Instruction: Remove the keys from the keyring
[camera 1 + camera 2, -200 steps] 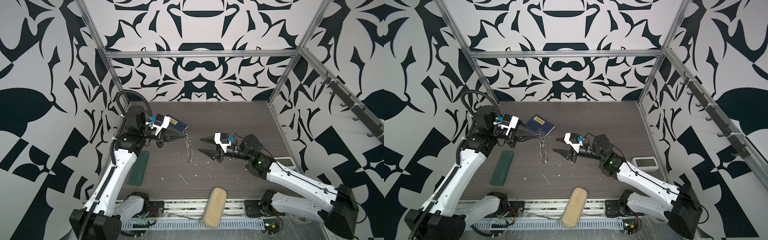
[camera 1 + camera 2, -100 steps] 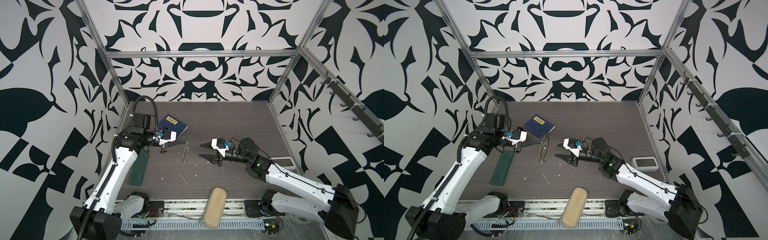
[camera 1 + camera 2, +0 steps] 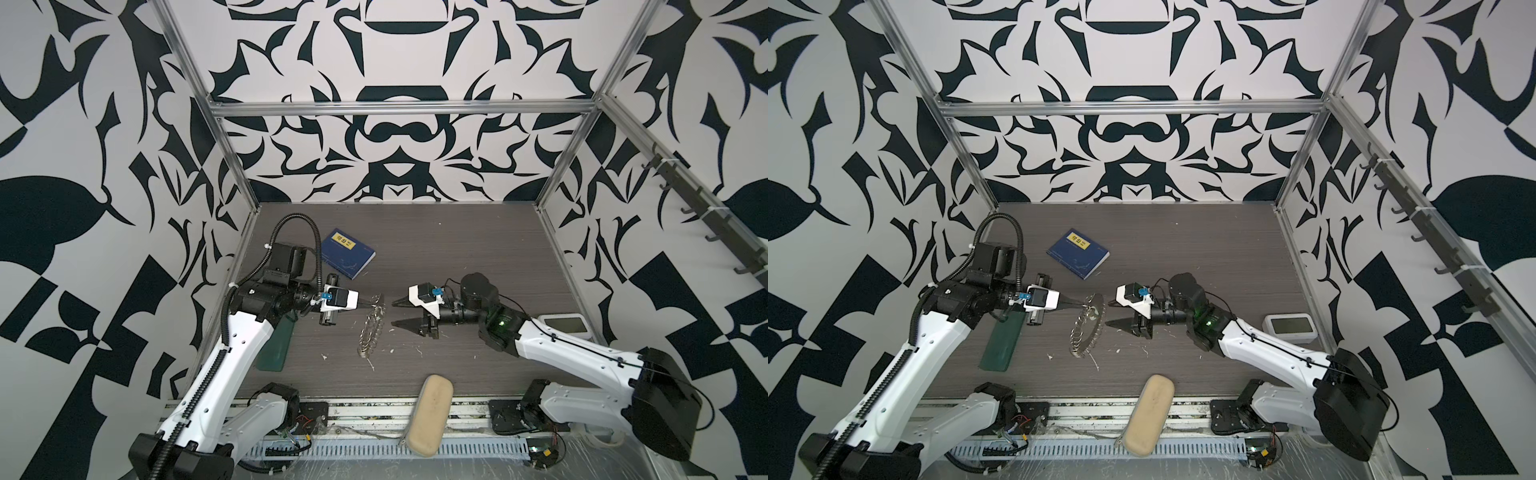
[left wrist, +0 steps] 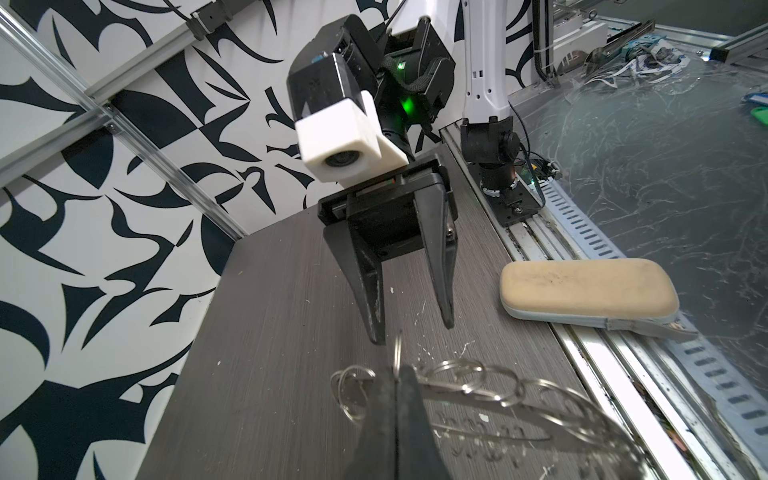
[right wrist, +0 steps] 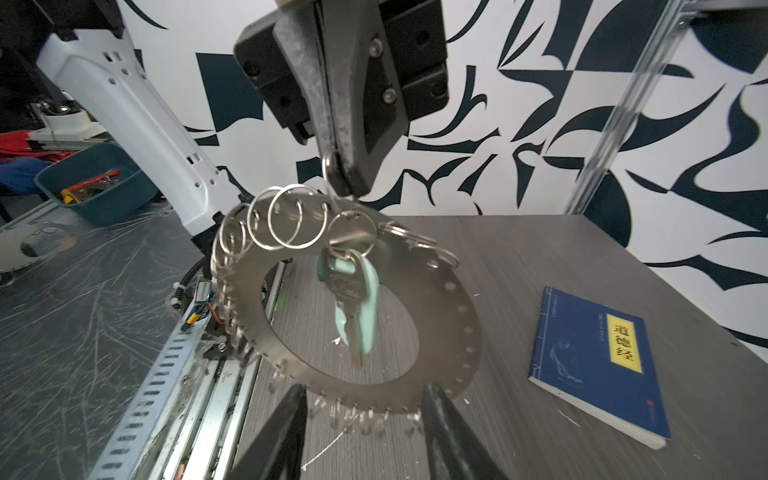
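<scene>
Two claws on my feed | left gripper (image 5: 345, 174) pressed together, pinching keyring (image 5: 451, 320) rim, keys (image 5: 353, 291) dangling | right gripper (image 3: 392, 313) half-spread, grasping nothing, just beside keyring.

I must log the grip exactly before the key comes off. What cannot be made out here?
- Small silver key with mint-green oval tag: too small to find in both top views.
- Flat grey metal keyring: blurred, cut by the frame edge in the left wrist view.
- Left gripper: right wrist view, its closed tips cover how deep the pinched wire ring sits.
</scene>
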Available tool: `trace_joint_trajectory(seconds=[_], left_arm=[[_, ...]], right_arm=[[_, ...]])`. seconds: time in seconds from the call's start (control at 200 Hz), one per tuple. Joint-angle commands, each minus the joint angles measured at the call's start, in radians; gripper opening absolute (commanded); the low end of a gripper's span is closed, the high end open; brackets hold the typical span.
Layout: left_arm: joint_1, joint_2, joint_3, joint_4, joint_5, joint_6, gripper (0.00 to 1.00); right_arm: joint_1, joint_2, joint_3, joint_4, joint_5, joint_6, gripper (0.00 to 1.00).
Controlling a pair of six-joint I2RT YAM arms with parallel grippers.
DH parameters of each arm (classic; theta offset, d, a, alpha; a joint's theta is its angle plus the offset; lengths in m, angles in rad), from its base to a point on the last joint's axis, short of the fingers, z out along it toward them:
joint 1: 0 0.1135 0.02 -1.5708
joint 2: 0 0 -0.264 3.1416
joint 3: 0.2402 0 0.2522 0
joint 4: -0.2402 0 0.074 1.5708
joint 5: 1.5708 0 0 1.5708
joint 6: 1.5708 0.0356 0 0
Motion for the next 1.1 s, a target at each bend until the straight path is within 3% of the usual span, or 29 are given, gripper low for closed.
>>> trace_joint_trajectory(seconds=[0.0, 0.385, 0.65, 1.095], left_arm=[[-0.006, -0.012, -0.007, -0.049, 0.024, 0.028, 0.00], [-0.029, -0.009, -0.013, -0.081, 0.018, 0.043, 0.00], [-0.029, -0.007, -0.008, -0.082, 0.019, 0.043, 0.00], [-0.029, -0.012, -0.001, -0.087, 0.016, 0.043, 0.00]], right_arm=[[-0.003, 0.020, 0.072, 0.023, -0.090, 0.019, 0.49], [-0.006, 0.123, 0.199, -0.029, -0.185, -0.025, 0.48], [-0.005, 0.149, 0.235, -0.057, -0.270, -0.011, 0.29], [-0.005, 0.145, 0.245, -0.135, -0.287, -0.046, 0.27]])
